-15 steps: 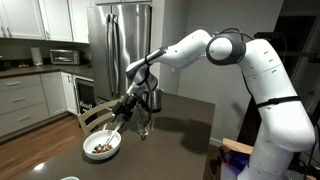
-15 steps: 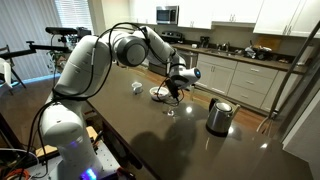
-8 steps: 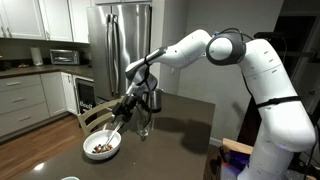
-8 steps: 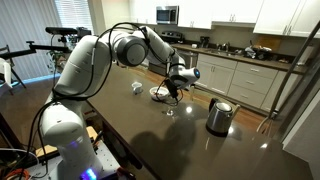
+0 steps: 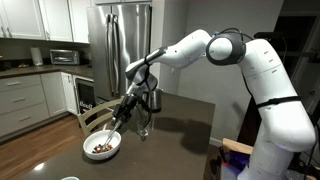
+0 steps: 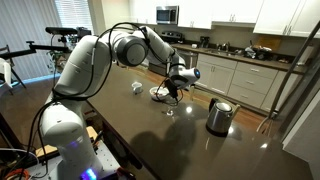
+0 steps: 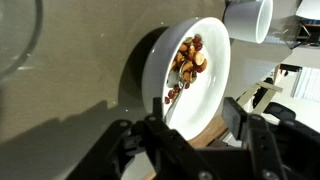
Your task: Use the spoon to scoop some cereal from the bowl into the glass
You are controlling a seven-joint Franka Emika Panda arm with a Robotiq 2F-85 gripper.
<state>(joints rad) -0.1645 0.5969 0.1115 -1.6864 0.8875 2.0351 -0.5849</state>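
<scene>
Kitchen scene as I see it from the operator's station. The white bowl holds a small heap of brown and reddish cereal gathered on one side of its floor, the rest of the floor bare; in an exterior view the bowl stands near the table edge with the clear glass just beside it, apart from it. I cannot tell whether the glass holds anything. A steel kettle stands behind the glass, and a white cup sits beyond the bowl. The gripper hangs above the bowl's far rim, fingers at the upper end of the spoon; the wrist view does not show whether they are closing on it. The spoon's long axis slants steeply, handle uppermost at the fingers, scoop end pointing down toward the cereal; it touches the heap. All the vessels rest on a dark, glossy table. Behind stand a stainless refrigerator, a microwave and white cabinets.
</scene>
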